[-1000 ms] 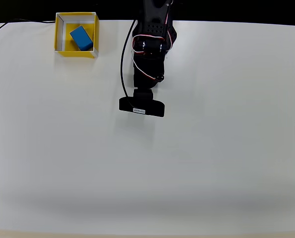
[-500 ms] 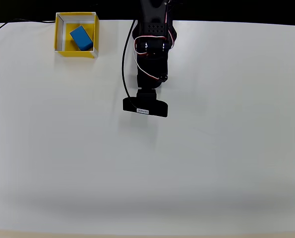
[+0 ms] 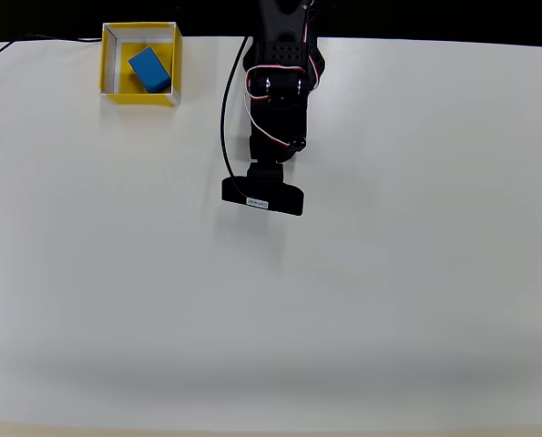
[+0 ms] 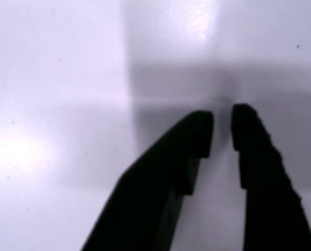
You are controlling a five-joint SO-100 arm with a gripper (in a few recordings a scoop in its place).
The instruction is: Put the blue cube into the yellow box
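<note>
Pincer (image 4: 222, 125) hangs over bare counter (image 3: 362, 300), holding nothing. From the wrist view I read the two dark fingers as nearly pressed together, a thin sliver of pale surface showing between the tips. Nothing sits between or ahead of them but white counter and the arm's own shadow.

Overhead view: the cube (image 3: 149, 70) lies inside the box (image 3: 107, 62), resting on the yellow floor, off towards the box's right wall. Its long axis runs on a diagonal, upper-left to lower-right in that picture. It looks settled flat, not propped on a rim.

Box sits at the counter's far edge, upper left of the overhead view. My arm (image 3: 278, 86) reaches down the picture from the same far edge, with the wrist camera at its lower end. So the cube lies up and to the left of the pincer, well apart, with open counter between.

Judgement: the placing looks done. The cube is within the walls and I have no grip on it. I see no further approach to the box as needed; if anything, the arm only has to stay clear of that upper-left corner.
</note>
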